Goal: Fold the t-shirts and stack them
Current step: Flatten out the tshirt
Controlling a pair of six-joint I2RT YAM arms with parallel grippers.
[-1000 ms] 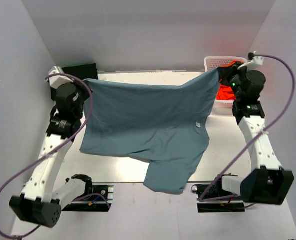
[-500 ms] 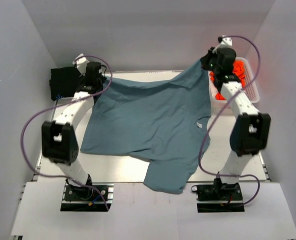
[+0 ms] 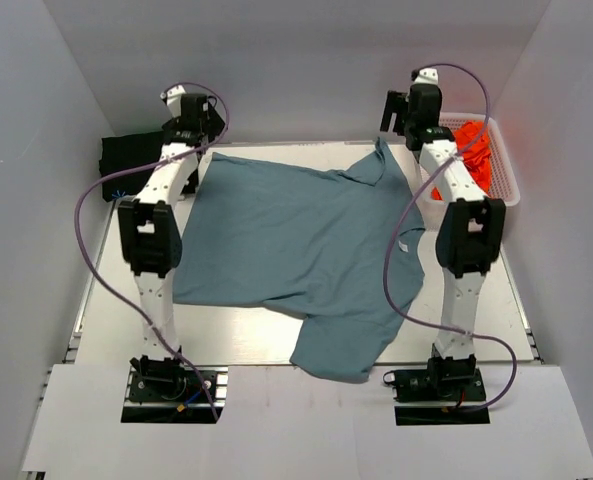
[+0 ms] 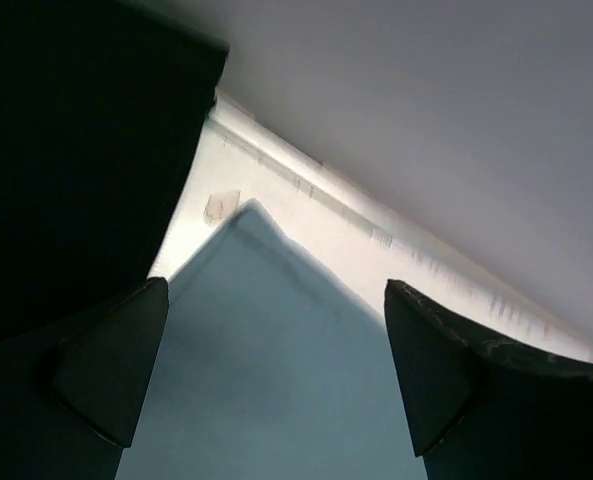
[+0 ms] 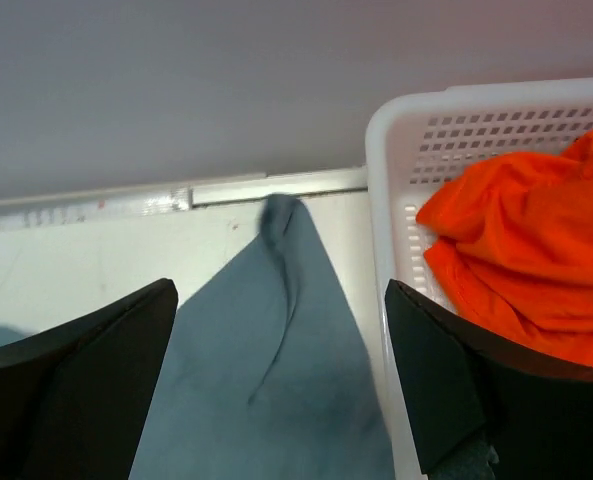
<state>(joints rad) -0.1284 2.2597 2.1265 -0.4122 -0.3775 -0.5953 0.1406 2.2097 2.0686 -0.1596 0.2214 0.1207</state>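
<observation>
Nearest me, one end of the blue t-shirt (image 3: 296, 250) droops over the front edge of the counter (image 3: 106, 300). The rest lies spread open across the middle, a little wrinkled and not folded. Over its far corners the left end effector (image 4: 271, 380) and right end effector (image 5: 276, 385) hover, jaws wide with nothing between them. Beyond, a black t-shirt bundle (image 3: 126, 160) sits at the far left corner, and orange t-shirts (image 3: 471, 150) are heaped in the white basket (image 3: 506, 190) at far right. I judge this early: one shirt laid out, with most folding and stacking left. I count one blue shirt, one black bundle, one basket, and an orange heap I can't separate.
</observation>
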